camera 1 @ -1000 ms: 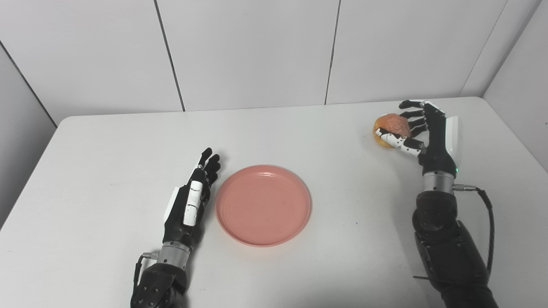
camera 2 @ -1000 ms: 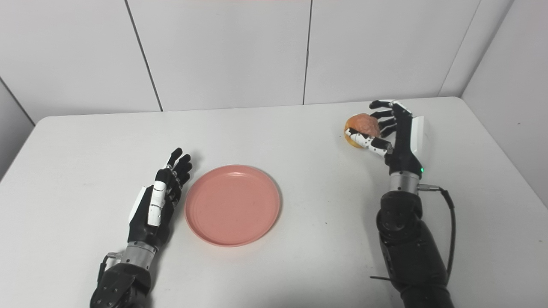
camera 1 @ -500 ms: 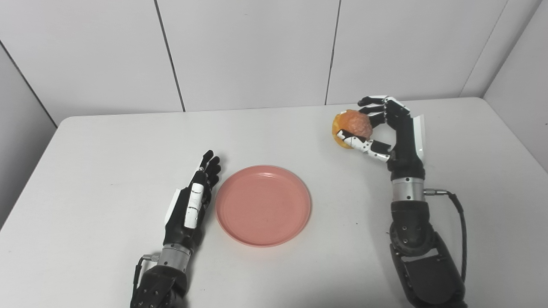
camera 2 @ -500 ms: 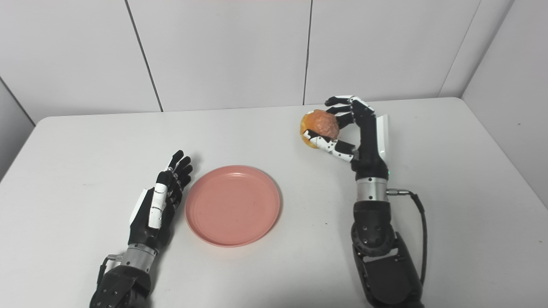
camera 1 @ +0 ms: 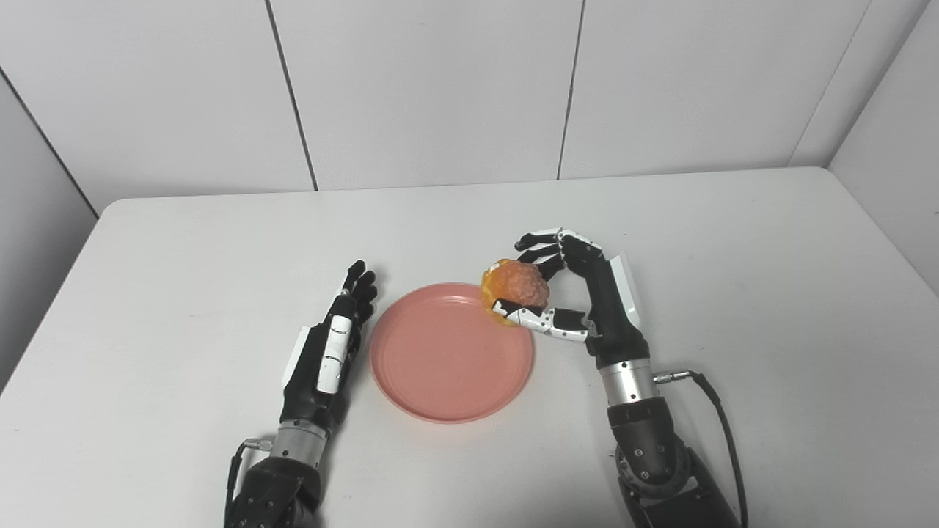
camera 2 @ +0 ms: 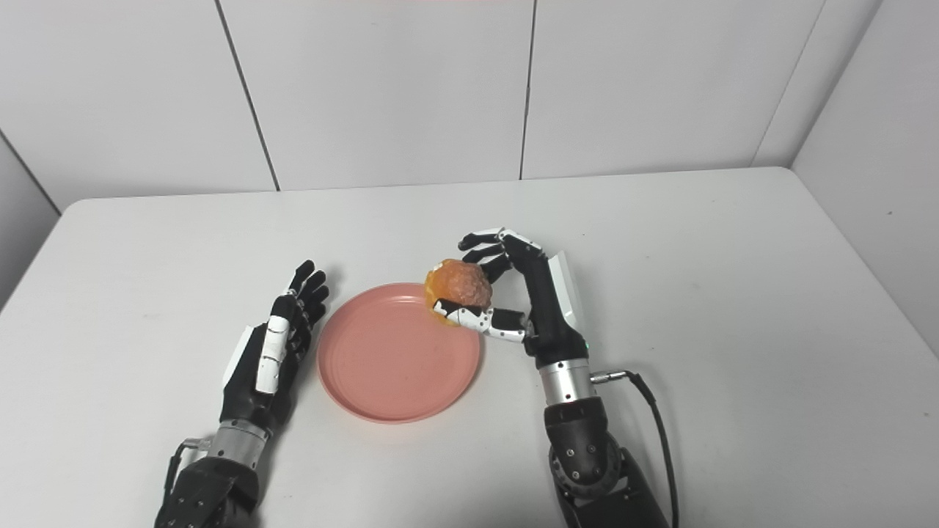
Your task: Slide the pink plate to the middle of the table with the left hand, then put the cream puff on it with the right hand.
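The pink plate (camera 1: 440, 359) lies flat near the middle of the white table (camera 1: 183, 242). My right hand (camera 1: 579, 293) is shut on the cream puff (camera 1: 513, 287), a golden-brown ball. It holds the puff in the air over the plate's far right rim. My left hand (camera 1: 330, 352) rests open on the table just left of the plate, fingers straight and pointing away from me. Whether its fingers touch the rim is unclear. The plate itself has nothing on it.
White wall panels (camera 1: 440, 88) close off the table at the back and on the right. A black cable (camera 1: 722, 433) trails from my right wrist across the near right of the table.
My right hand has carried the cream puff from the far right of the table leftward and nearer, to over the plate's rim. The left hand and the plate have stayed put.
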`<state>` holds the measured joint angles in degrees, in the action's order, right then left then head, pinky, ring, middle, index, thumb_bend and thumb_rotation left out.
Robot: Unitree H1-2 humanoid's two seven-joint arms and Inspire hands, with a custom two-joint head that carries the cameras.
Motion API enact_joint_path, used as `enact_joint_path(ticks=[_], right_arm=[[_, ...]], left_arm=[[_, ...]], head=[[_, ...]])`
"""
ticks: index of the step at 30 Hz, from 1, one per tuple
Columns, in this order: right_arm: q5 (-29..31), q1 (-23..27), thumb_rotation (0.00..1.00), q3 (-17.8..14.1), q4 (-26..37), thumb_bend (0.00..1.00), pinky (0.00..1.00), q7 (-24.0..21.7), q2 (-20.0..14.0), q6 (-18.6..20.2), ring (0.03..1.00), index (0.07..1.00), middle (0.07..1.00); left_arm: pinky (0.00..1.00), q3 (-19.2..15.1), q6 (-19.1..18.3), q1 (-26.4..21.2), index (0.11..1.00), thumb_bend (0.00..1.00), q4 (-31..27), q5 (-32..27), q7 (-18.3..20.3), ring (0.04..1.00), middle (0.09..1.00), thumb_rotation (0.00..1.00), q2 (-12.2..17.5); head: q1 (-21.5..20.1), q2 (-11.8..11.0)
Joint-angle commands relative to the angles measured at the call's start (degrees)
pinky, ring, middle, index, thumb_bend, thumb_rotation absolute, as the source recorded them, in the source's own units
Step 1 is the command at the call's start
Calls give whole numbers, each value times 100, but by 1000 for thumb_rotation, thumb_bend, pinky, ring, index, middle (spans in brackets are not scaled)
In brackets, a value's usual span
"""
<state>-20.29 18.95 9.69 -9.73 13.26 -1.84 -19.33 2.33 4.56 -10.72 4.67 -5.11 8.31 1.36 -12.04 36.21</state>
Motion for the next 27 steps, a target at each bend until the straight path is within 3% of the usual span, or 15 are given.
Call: enact_joint_path(ticks=[1, 6, 17, 23, 27], right_arm=[[-182, 68, 0, 70, 122, 509, 428, 42, 106, -286, 418, 528, 516], [-500, 23, 0, 240, 145, 508, 420, 15, 128, -245, 418, 525, 522], [-862, 47, 0, 567, -167, 507, 379, 8, 78, -514, 410, 520, 537], [-1300, 70, 0, 735, -307, 505, 407, 92, -23, -646, 420, 519, 548], [-1380, 79, 0, 812, -315, 506, 484, -11, -104, -622, 430, 512, 540]], left_arm=[[1000, 33, -11, 193, 988, 681, -5, 41, -8, 992, 987, 1000, 5], [1000, 20, -180, 222, 984, 688, -126, 76, -78, 986, 983, 1000, -49], [1000, 56, -140, 229, 983, 682, -140, 147, -75, 986, 979, 1000, -26], [1000, 46, -160, 219, 983, 685, -146, 146, -62, 983, 979, 1000, -28], [1000, 42, -184, 225, 984, 680, -162, 137, -66, 984, 980, 1000, -37]], head=[[29, 5], [56, 32], [82, 76], [88, 81], [102, 92]])
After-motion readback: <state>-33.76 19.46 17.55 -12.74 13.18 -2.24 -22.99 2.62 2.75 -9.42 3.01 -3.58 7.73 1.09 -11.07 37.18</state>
